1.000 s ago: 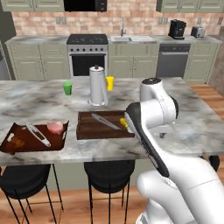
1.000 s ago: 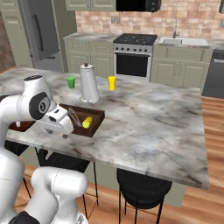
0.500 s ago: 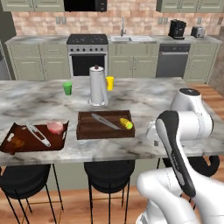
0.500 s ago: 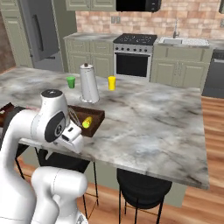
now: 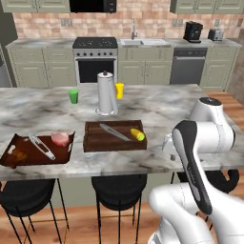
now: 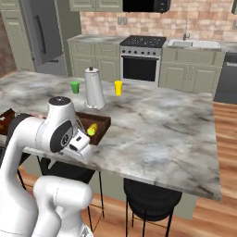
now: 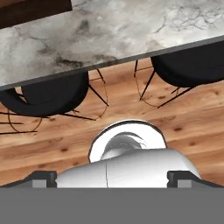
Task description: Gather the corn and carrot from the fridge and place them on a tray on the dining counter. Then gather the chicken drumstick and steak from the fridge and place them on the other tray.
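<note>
Your arm has swung right, off the near tray (image 5: 114, 141), and now folds past the bench (image 5: 157, 107) edge; the gripper (image 7: 112, 177) hangs released, holding nothing, over stools (image 7: 48, 94) and floor. The corn (image 5: 137, 135) stays on that tray beside a knife (image 5: 114, 132). Farther left, the other tray (image 5: 35, 153) is unchanged.

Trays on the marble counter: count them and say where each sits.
2. The dark brown wooden tray with the yellow corn sits mid-counter, before the tall silver canister. The reddish-brown tray holding meat lies at the counter's left end.
</note>
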